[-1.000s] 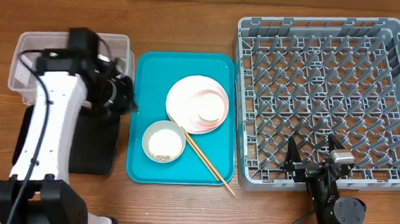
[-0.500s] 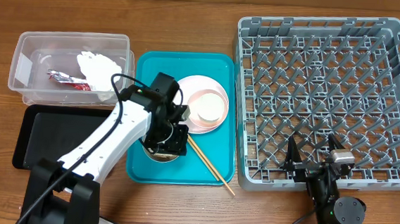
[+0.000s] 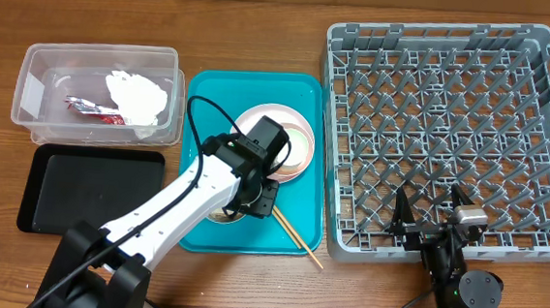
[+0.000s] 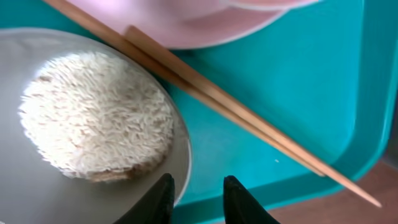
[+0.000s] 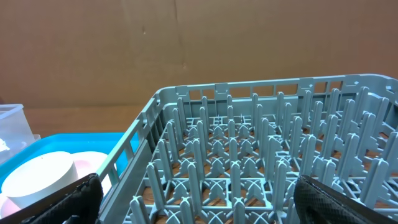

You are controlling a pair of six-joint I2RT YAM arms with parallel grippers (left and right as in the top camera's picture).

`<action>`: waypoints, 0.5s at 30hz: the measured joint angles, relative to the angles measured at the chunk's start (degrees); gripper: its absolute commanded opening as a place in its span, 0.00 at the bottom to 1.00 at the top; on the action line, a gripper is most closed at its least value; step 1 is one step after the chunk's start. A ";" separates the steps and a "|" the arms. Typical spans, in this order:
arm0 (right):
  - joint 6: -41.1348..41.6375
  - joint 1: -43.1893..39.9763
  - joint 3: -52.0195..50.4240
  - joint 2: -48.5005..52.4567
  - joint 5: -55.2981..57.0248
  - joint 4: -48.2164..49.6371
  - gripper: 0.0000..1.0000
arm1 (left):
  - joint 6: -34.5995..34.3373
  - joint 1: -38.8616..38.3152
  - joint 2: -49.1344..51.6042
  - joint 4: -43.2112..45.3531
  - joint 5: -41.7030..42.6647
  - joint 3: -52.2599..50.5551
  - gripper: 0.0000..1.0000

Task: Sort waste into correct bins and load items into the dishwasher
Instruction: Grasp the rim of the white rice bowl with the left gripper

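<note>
The left claw (image 4: 198,199) hangs low over the teal tray (image 4: 298,74), its two tips only a little apart and empty. The rim of the bowl (image 4: 31,190) seems to run between them, but I cannot tell whether either tip touches it. The bowl sits in the tray's near-left part and holds a loose mound of rice (image 4: 93,112).

A pinch on one thin edge is a weak hold, to my mind. If the tips close off-centre, the bowl may tilt or slip as it rises, and the rice would scatter over the tray or the surface (image 3: 264,27). If they close with the rim outside the gap, they may just push the bowl sideways.

The chopsticks (image 4: 236,112) are the second worry. They lie just beside the bowl, leaning on the pink plate (image 4: 186,25), with one end poking past the tray's edge. A knock from the claw or the lifted bowl could roll them off the tray.

The rice has a way to travel, since the clear tub (image 3: 33,79) and the black tray (image 3: 98,190) stand to the left of the teal tray. Any swing on the way could spill grains.

The right claw (image 5: 199,199) rests wide open and empty at the front of the rack (image 3: 452,118), well apart from all this.
</note>
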 measured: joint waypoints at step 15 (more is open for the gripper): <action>0.00 0.00 0.00 0.00 -0.02 -0.02 1.00 | -1.07 -0.98 0.00 6.71 -4.11 -2.29 0.21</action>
